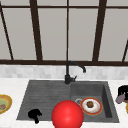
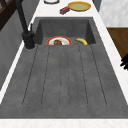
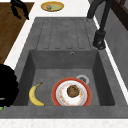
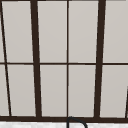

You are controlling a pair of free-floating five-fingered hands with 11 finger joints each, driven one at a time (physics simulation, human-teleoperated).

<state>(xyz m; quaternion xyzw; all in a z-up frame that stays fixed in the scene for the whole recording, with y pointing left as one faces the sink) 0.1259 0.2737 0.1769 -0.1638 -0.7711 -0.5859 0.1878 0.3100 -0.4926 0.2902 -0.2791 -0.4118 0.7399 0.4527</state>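
Sink (image 3: 62,62) basin: banana (image 3: 35,96) lies lengthwise beside plate (image 3: 71,93).

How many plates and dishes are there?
3 that I can tell: a red-rimmed plate in the sink basin beside the banana, and a yellow dish on the left counter and another on the right. The red ball may hide more.

Flat, even, shadowless light throughout; the window (image 4: 52,32) panes glow pale and uniform. Everything renders soft and blurred, without glare or edge distortion.
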